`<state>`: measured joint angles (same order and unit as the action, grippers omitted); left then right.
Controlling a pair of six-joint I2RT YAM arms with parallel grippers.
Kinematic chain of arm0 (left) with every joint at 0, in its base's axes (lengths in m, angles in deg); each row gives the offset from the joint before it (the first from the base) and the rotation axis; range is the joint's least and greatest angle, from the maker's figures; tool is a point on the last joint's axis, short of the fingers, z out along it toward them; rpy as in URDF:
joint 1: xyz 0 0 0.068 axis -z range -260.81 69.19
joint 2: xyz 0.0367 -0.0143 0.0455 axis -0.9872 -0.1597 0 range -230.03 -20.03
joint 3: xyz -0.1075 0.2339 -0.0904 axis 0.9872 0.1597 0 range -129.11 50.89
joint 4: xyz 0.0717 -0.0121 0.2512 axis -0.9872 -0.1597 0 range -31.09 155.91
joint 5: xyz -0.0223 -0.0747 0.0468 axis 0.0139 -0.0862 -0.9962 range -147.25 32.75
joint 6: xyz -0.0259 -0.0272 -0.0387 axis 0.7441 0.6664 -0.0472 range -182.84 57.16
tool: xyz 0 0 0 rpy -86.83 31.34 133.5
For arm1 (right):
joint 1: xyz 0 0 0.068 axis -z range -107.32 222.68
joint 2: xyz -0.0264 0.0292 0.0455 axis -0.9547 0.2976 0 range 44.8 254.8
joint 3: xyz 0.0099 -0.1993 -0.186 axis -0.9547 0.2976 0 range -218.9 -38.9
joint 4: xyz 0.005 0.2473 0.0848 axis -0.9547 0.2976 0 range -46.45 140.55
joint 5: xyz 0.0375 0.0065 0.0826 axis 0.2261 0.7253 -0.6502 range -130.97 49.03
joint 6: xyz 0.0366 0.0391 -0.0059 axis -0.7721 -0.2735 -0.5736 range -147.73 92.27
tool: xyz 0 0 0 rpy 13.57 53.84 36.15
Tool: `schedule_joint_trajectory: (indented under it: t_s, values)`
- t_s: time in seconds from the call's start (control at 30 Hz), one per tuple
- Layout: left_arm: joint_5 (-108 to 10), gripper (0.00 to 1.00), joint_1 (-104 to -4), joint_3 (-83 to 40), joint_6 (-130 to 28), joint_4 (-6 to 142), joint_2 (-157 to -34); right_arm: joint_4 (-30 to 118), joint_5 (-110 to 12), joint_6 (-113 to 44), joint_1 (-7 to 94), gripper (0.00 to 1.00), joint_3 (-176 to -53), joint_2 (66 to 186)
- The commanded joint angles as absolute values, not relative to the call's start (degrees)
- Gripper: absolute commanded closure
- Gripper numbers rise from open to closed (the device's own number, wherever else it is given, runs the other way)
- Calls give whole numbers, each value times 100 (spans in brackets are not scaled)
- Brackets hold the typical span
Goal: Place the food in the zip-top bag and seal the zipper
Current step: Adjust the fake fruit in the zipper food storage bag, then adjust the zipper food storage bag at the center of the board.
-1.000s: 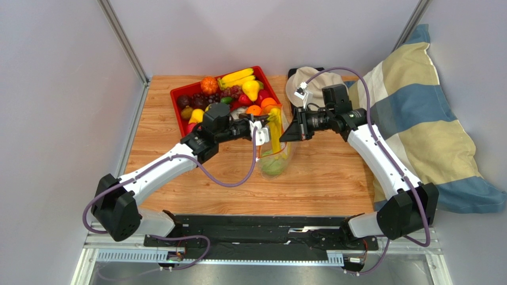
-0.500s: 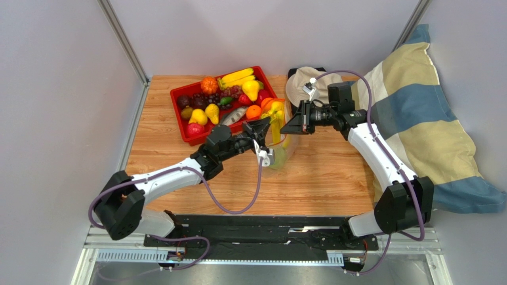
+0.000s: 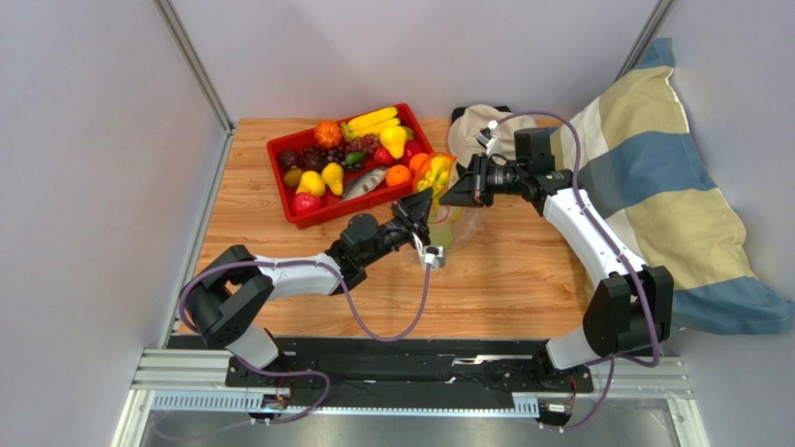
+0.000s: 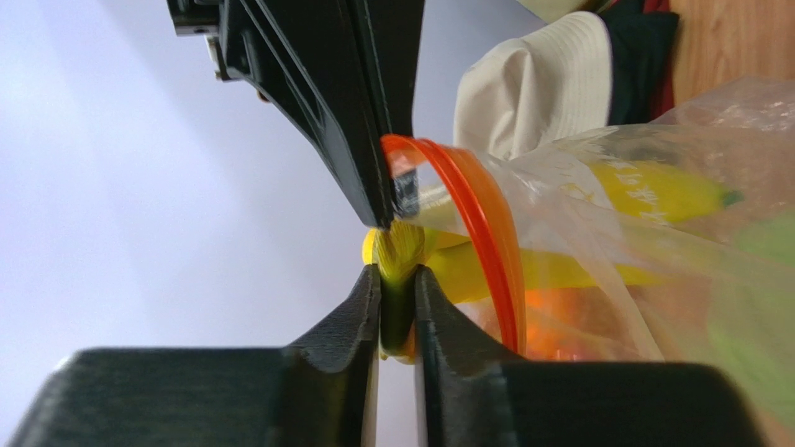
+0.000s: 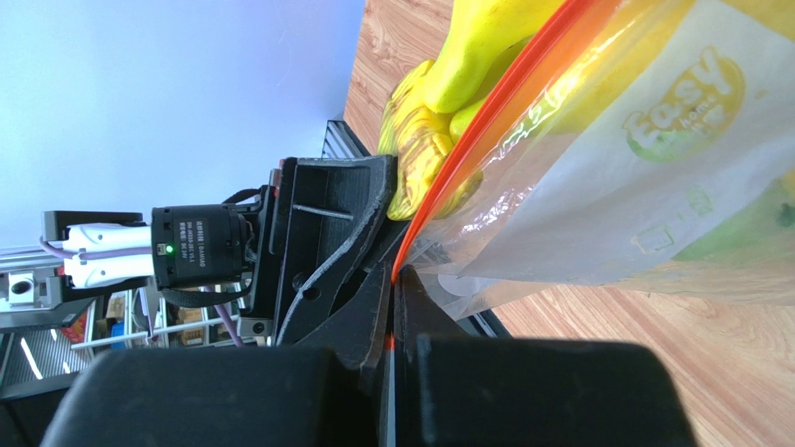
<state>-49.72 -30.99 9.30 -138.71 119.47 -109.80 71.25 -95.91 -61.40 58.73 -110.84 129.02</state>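
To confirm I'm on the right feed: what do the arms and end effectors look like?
The left arm and right arm match: white shells between black joints, with a purple cable looping along each. The left end effector and right end effector are black, each with two tapered fingers.

The table (image 3: 523,279) was made of light brown wood. A red tray (image 3: 280,177) sat on it at the back, and a pale hat (image 3: 471,135) lay just beside the tray. A big striped pillow (image 3: 672,186) rested on its right side.
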Motion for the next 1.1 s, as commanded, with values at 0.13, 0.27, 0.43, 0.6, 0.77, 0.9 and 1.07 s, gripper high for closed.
schedule_joint_trajectory:
  t_s: [0.13,0.27,0.43,0.6,0.77,0.9,1.07]
  values:
    - [-4759,50,-3097,1011,-13290,10233,-9590,7000,-9907,-6007,6046,100,-11545,13093]
    - [-3855,36,-3317,721,-12631,8457,-8457,7237,-9968,-5709,6055,100,-11677,13111]
    - [-3150,40,-3967,-201,-11140,6453,-7918,7527,-10030,-5243,6055,100,-11713,13084]
    - [-3001,52,-4713,-1988,-9232,4485,-8952,7791,-10048,-4909,6056,100,-11730,13067]
    - [-2280,43,-5172,-4311,-6958,2401,-10814,8001,-10048,-4663,6064,100,-11818,13111]
    - [-2323,29,-5189,-4640,-5855,2249,-11362,8090,-10048,-4566,6064,100,-11914,13137]
    - [-2895,27,-5189,-4667,-5133,1714,-11872,8160,-10004,-4495,6056,100,-11897,13032]
